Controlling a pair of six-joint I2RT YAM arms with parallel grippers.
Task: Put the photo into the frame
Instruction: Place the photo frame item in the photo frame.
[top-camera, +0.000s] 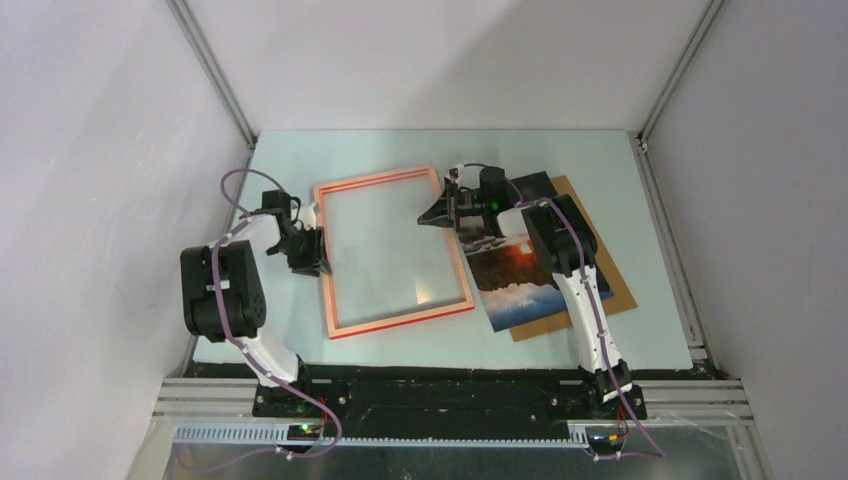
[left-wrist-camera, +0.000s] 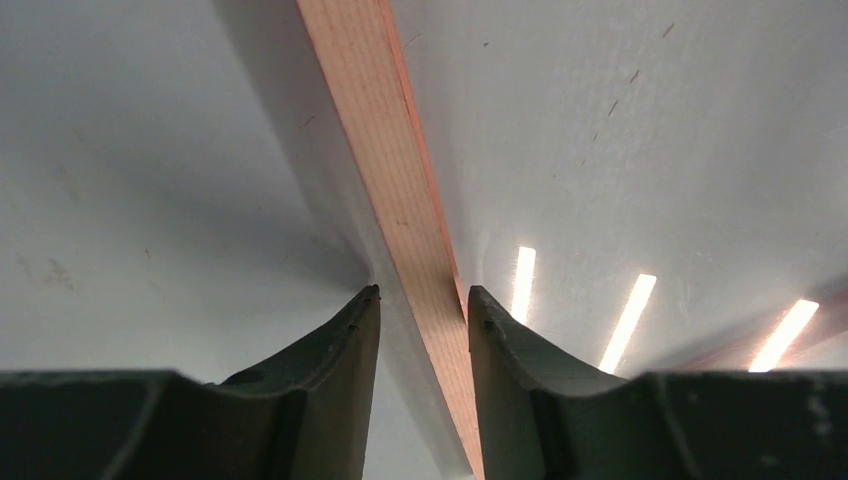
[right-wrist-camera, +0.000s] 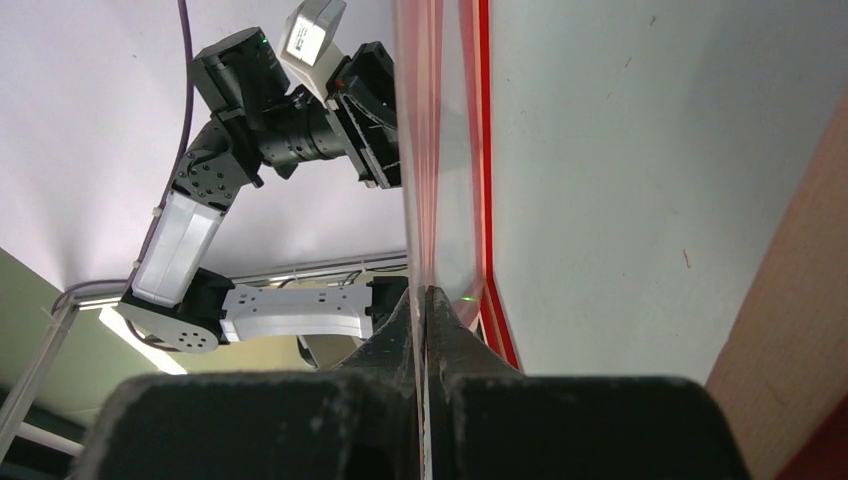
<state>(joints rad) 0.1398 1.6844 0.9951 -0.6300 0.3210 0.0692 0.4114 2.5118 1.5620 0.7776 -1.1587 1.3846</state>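
The frame (top-camera: 375, 178) lies near the table's middle, pale back edges up, with its clear pane reflecting light. My left gripper (top-camera: 318, 262) is at its left rail. In the left wrist view the fingers straddle that rail (left-wrist-camera: 400, 150); the left gripper (left-wrist-camera: 422, 295) is open, with a thin gap beside one finger. My right gripper (top-camera: 428, 217) is at the upper part of the right rail. In the right wrist view the right gripper (right-wrist-camera: 427, 295) is shut on the clear pane's thin edge (right-wrist-camera: 483, 150). The photo (top-camera: 520, 275) lies face up to the right of the frame, partly under the right arm.
A brown backing board (top-camera: 615, 290) lies under the photo and sticks out on its right. The left arm (right-wrist-camera: 290, 130) shows beyond the frame in the right wrist view. White walls enclose the table on three sides.
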